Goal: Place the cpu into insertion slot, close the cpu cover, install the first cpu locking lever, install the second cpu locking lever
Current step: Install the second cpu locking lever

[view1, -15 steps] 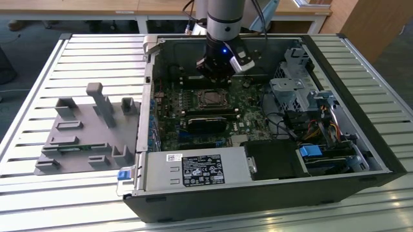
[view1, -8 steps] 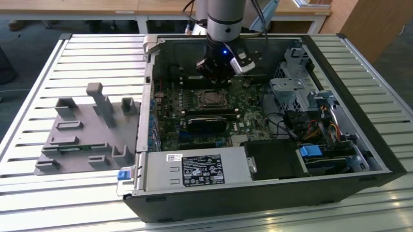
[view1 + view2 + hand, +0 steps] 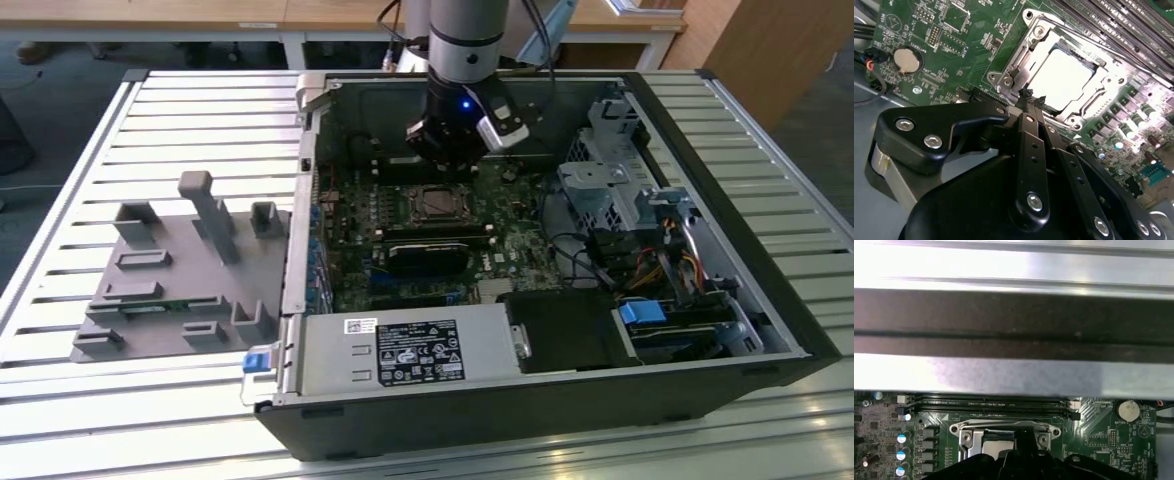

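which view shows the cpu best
The second wrist view: the cpu lies bright and square inside the silver cover frame, just past the gripper. The exterior view shows it as a small dark square under the arm; the first wrist view shows a strip of it behind the fingers.

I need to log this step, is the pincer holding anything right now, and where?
Nothing is held: the pincer is shut, empty, tips at the cpu cover's edge.

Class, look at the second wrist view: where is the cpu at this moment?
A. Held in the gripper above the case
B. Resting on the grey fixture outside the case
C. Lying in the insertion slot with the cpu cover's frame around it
C: the cpu lies flat inside the insertion slot, framed by the cpu cover, while the gripper has its fingertips together at the socket's edge.
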Controlling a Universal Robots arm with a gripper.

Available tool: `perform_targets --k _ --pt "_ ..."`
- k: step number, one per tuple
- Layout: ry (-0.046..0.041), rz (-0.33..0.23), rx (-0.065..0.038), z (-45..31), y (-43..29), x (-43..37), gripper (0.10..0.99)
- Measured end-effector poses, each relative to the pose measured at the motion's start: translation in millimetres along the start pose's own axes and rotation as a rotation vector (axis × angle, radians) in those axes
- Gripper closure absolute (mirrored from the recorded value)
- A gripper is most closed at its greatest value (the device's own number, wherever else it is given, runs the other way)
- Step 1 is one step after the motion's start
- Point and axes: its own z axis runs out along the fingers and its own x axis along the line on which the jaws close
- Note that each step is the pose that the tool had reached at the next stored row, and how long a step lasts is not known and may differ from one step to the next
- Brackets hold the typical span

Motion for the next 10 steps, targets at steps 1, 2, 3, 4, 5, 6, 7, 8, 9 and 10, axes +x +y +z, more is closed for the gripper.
perform_targets --k 1,2,3,4,5,6,7,8,9,10 --pt "0.0 0.0 0.0 -2.4 0.1 -0.1 0.98" --pt "0.0003 0.0 0.0 -5.3 0.3 -0.1 0.98" --pt "0.0006 0.0 0.0 -8.2 0.4 -0.2 0.98" --pt "0.001 0.0 0.0 -10.8 0.5 -0.2 0.98" --pt "0.0013 0.0 0.0 -12.9 0.5 -0.3 0.98" --pt "0.0015 0.0 0.0 -14.4 0.6 -0.3 0.98" --pt "0.0015 0.0 0.0 -15.4 0.7 -0.3 0.98" --pt "0.0015 0.0 0.0 -16.4 0.7 -0.3 0.98" --pt "0.0016 0.0 0.0 -17.4 0.7 -0.4 0.98" --pt "0.0016 0.0 0.0 -18.3 0.7 -0.4 0.98"
